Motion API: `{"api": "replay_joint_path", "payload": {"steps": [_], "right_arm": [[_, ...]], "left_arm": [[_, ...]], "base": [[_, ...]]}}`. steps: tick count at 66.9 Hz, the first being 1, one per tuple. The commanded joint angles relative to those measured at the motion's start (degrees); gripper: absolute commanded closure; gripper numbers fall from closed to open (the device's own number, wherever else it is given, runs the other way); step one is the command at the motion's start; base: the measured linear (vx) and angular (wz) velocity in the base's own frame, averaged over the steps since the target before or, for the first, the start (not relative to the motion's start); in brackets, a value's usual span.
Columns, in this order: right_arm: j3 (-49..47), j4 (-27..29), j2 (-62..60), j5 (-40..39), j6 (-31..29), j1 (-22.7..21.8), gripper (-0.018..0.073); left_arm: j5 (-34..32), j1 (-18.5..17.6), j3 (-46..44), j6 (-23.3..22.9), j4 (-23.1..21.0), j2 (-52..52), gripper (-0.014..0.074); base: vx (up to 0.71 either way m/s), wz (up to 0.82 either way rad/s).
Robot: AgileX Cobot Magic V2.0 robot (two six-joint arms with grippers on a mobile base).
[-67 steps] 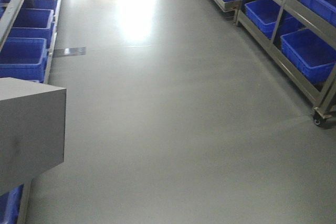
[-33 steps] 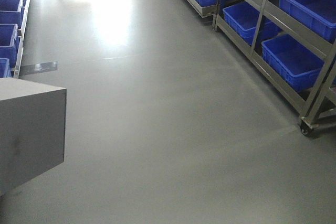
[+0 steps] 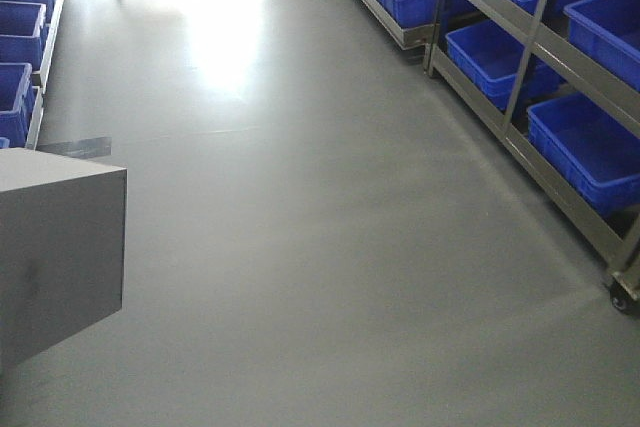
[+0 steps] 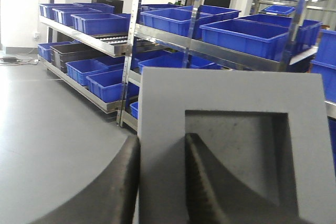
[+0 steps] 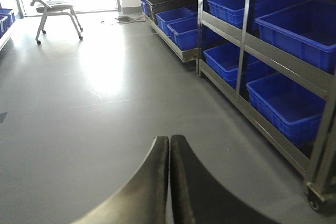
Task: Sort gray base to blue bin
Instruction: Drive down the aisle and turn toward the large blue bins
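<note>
The left pincer (image 4: 161,140) is pinching one wall of the single small matte gray recessed block (image 4: 236,93), with one black finger (image 4: 118,182) pressing outside at nine o'clock and the other sitting in the square hollow. The right pincer (image 5: 169,140) is pressing its two fingers together, empty, over the gray floor (image 5: 79,103). In the front view the block is showing at eight o'clock, and at least six deep bright-blue plastic crates (image 3: 590,147) are sitting on the steel rack (image 3: 528,42) from one to three o'clock.

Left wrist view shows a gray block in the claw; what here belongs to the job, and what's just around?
Job: gray base, pinched by the left claw; blue bins on the racks.
Just around: chair, dark crate, shut empty right claw.
</note>
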Motion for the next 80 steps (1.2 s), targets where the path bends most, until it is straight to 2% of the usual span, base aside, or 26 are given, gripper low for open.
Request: {"api": "replay_joint_path", "payload": {"steps": [1,80], "right_arm": [[0.12,-0.21,1.03,-4.15,-0.70,0.04,0.0564],[0.12,-0.21,1.03,-4.15,-0.70,0.04,0.0564]], "left_arm": [[-6.33,-0.14,-1.58,-0.20,-0.32,0.25,0.0594],[-6.33,-0.14,-1.58,-0.20,-0.32,0.25,0.0594]], "base": [[0.38,0.11],[0.42,0.11]]}}
